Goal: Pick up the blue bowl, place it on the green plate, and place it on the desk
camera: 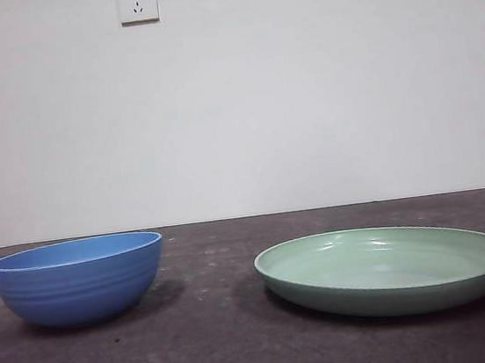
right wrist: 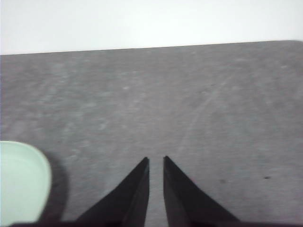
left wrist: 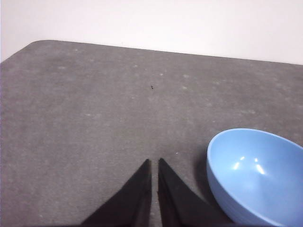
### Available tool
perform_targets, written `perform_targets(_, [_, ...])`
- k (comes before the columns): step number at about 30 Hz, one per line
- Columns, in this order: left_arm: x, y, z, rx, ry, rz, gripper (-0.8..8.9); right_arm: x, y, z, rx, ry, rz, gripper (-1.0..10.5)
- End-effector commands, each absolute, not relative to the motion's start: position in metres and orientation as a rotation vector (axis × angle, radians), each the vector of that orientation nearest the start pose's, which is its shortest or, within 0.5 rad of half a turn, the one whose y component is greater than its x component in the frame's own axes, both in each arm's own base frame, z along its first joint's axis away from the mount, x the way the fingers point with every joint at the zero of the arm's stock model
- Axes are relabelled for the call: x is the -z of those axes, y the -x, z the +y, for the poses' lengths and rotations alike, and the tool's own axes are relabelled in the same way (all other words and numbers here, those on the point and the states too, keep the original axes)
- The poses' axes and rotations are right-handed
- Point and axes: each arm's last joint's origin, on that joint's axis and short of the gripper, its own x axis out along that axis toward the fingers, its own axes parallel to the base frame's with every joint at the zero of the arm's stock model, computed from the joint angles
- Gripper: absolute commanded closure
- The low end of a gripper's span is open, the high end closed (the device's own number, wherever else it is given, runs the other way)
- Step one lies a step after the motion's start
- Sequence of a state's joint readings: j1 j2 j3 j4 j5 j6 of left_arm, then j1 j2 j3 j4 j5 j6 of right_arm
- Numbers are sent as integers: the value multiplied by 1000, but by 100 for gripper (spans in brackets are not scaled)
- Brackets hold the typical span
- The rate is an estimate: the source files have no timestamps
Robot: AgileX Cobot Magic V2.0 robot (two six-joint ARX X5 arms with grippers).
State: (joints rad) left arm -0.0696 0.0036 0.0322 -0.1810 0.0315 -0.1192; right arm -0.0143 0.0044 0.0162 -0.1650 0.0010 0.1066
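Two dishes sit apart on the desk point(camera: 227, 343), a dark grey-brown speckled tabletop that fills the lower part of the front view. The blue bowl point(camera: 79, 279) stands upright at the lower left of that frame, empty. The green plate point(camera: 386, 268) lies flat at the lower right, also empty, with bare tabletop between them. A white wall socket point(camera: 137, 1) shows at the top of the frame. No arm appears in the front view.

In the left wrist view, the left gripper point(left wrist: 154, 163) hangs above bare desk with its two black jaws nearly pressed together, only a thin slit between the tips, holding nothing. The blue bowl point(left wrist: 258, 175) fills the lower right corner of that frame, just beside the jaws but not touching them.

In the right wrist view, the right gripper point(right wrist: 155, 161) is likewise almost closed and empty. Only an edge of the green plate point(right wrist: 21, 182) shows at the lower left of that frame.

The left gripper looks nearer the bowl, so it seems the natural arm for the pick. Its jaws would need to spread first, then straddle the near rim. Nothing has yet been lifted.
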Motion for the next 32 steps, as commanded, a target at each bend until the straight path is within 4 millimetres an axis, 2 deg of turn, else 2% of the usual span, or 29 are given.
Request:
perform_targets(1, [-155,-94,-8,98,149,177,798,-154,-96,0,-32,-172,135,936])
perform_targets(5, [-171,-92,-8,102,216,138,798,-162,-95,2,-86,-244,105,936])
perform_targets(11, [-204,-91,-9,106,305,117,798,-185,-93,3,-108,-352,80,936])
perform_targets(17, [-252,-99,-11,154,322,120,798,-216,-97,5,-187,-412,152,936])
perform_targets(25, [-315,-125,-20,312,327,177,798,-273,-113,11,-371,-441,293,936])
perform_targets(28, [-329,-139,-24,374,331,213,798,-296,-123,12,-436,-430,309,936])
perform_targets(32, [-338,-159,-29,472,326,272,798,-319,-139,14,-527,-408,344,936])
